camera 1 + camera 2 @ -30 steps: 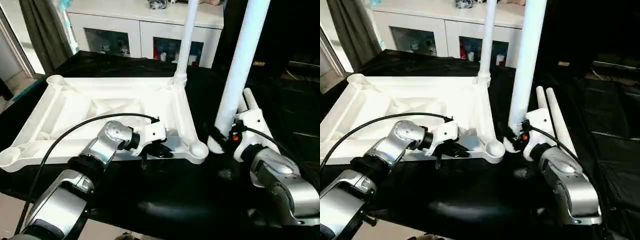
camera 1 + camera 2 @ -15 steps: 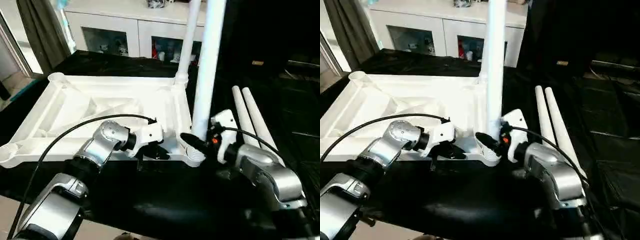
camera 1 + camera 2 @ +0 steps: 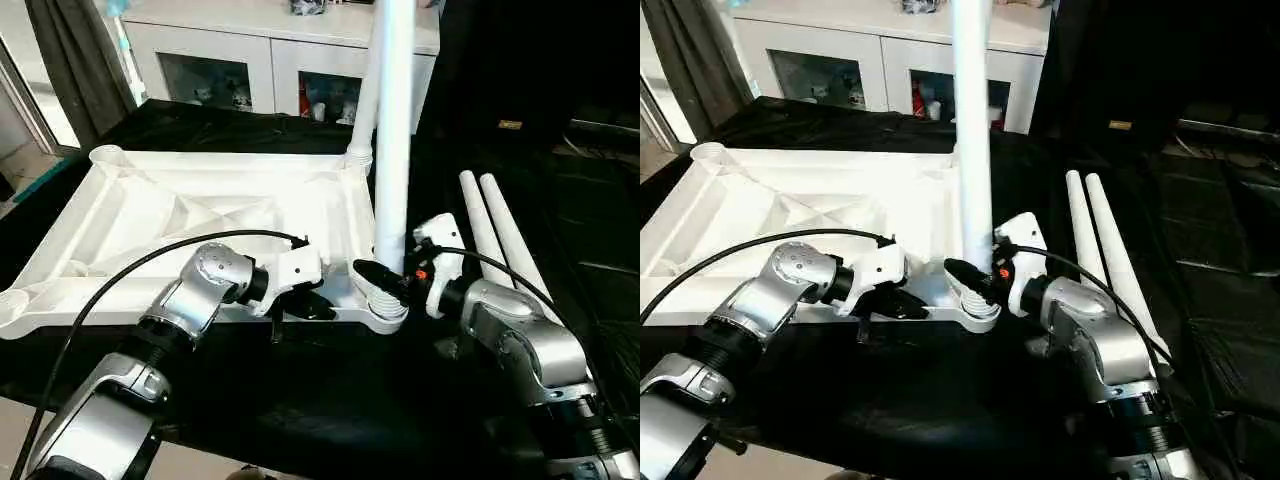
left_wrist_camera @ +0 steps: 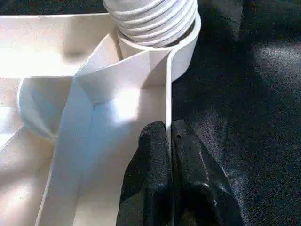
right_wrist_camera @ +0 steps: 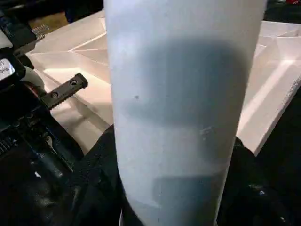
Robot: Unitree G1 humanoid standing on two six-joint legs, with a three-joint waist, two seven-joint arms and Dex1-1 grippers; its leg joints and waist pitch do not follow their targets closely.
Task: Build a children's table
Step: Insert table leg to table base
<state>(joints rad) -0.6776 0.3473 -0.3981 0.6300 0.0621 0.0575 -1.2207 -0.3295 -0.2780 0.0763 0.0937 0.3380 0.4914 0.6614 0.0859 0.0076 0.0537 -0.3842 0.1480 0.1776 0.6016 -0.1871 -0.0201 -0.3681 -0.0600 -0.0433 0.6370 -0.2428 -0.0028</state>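
Right jaws (image 3: 385, 283) clamping leg (image 3: 393, 130), now moved over corner socket (image 3: 385, 308), left jaws (image 4: 170, 155) pinching tabletop (image 3: 150, 215) rim

A black-covered table (image 3: 330, 400) carries the white tabletop (image 3: 150, 215), lying upside down, and two loose legs (image 3: 495, 235) beside it.

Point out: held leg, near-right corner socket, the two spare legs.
held leg (image 3: 392, 150): left eye view, mid-shaft.
near-right corner socket (image 4: 186, 44): left wrist view, outer wall of the ring.
spare legs (image 3: 497, 232): left eye view, shaft of the right-hand one on the black cloth.
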